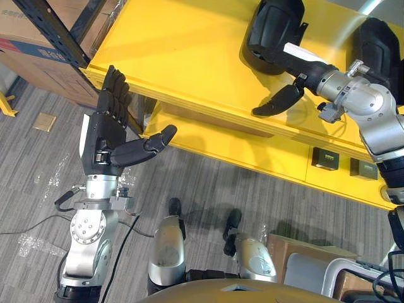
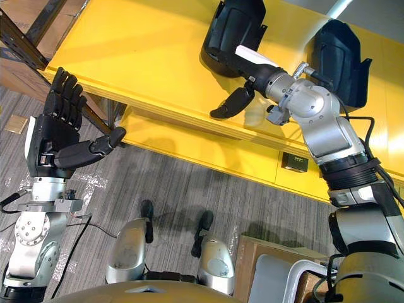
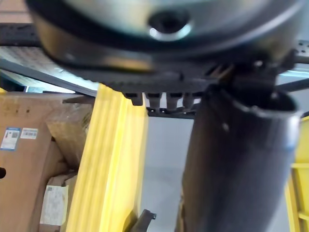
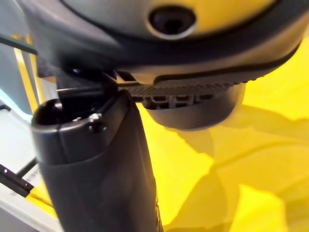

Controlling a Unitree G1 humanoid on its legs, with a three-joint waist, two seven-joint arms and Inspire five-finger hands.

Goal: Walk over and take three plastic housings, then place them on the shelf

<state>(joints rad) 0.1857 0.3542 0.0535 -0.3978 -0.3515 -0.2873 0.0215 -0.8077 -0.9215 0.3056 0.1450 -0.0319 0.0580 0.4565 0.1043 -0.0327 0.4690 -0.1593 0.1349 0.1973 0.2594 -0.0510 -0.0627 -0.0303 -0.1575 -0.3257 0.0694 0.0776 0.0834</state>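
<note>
Reaching across the yellow shelf, the right hand meets the left plastic housing, its fingers spread open. The left hand is spread open by the shelf's near edge. The right plastic housing lies beside.

Yellow shelf with black housing and, seemingly, second housing

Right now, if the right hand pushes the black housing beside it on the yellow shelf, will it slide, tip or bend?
The black housing looks like a hollow moulded shell, so probably stiff and light for its bulk. The yellow shelf is smooth and glossy, so it would likely slide rather than tip.
</note>
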